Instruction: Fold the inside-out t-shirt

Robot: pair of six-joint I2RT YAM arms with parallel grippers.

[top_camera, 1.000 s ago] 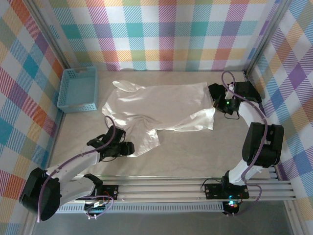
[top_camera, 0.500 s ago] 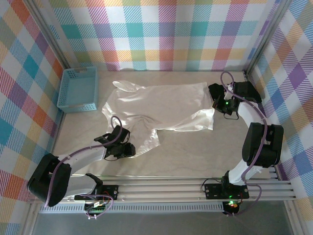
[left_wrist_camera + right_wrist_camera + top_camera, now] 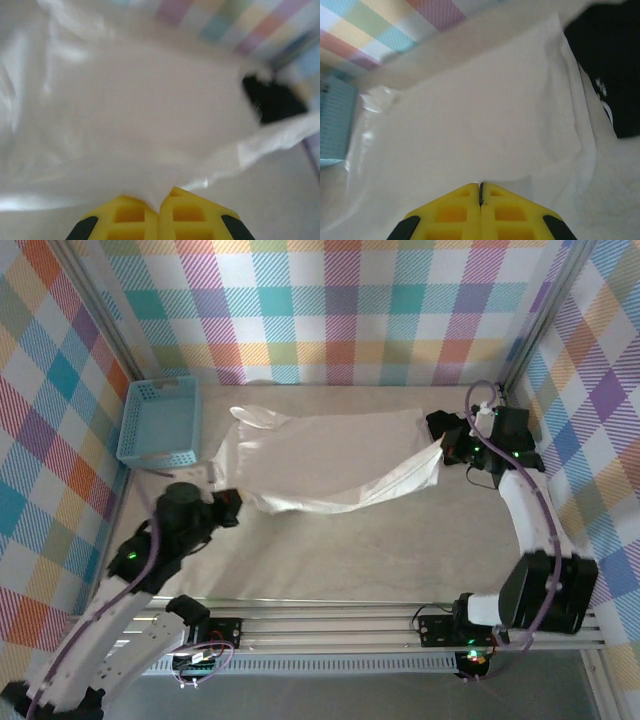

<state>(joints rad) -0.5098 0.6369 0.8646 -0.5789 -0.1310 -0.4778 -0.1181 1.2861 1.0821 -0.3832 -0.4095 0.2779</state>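
White wrinkled cotton t-shirt (image 3: pixel 320 455); left tool (image 3: pixel 160 200) and right tool (image 3: pixel 480 192) each pinch its cloth; risk: a thin pinch slips, the fold lands crooked.

table (image 3: pixel 400 550): pale | blue basket (image 3: pixel 158 423) (far-left corner) | inside-out t-shirt (image 3: pixel 320 455), middle
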